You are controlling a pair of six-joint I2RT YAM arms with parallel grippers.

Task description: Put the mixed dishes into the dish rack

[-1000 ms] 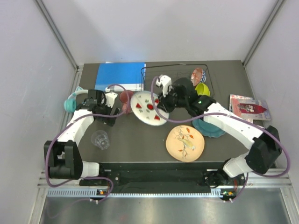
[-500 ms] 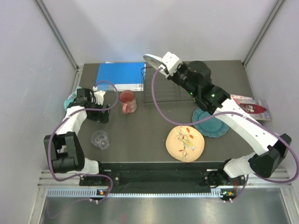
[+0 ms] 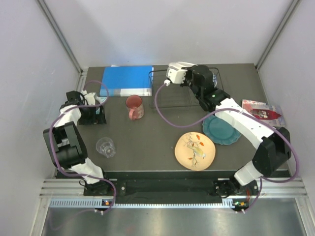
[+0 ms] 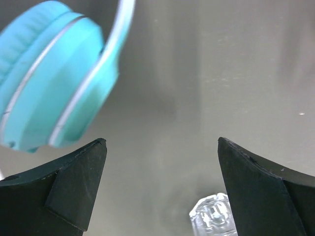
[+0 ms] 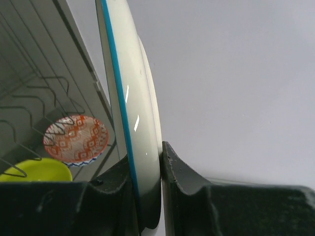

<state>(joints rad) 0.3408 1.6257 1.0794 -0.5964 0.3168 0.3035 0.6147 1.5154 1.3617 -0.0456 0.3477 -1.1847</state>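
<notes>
Teal headphones (image 4: 49,83) lay at the far left. Your left gripper (image 4: 161,142) hung just beside them, jaws spread as wide as they go, holding nothing and touching nothing. In the left wrist view the glass (image 4: 211,219) showed low between the two black fingers (image 4: 64,191), standing on the table (image 3: 147,142) apart from them.

Right of that, you had the red mug (image 3: 134,107) upright just in front of the blue book (image 3: 127,80).

Further right, your right gripper (image 5: 146,162) was up over the middle of the rack (image 3: 162,101). Its jaws were clenched on the rim of the white plate (image 5: 133,123), which stood on edge with one finger against each face. Inside the rack, the right wrist view showed the red bowl (image 5: 76,140) with its patterned side toward the camera and the lime bowl (image 5: 34,169) just beside it.

You had the peach plate (image 3: 195,150) and the teal plate (image 3: 221,129) flat on the table, outside the rack and just beside each other.
</notes>
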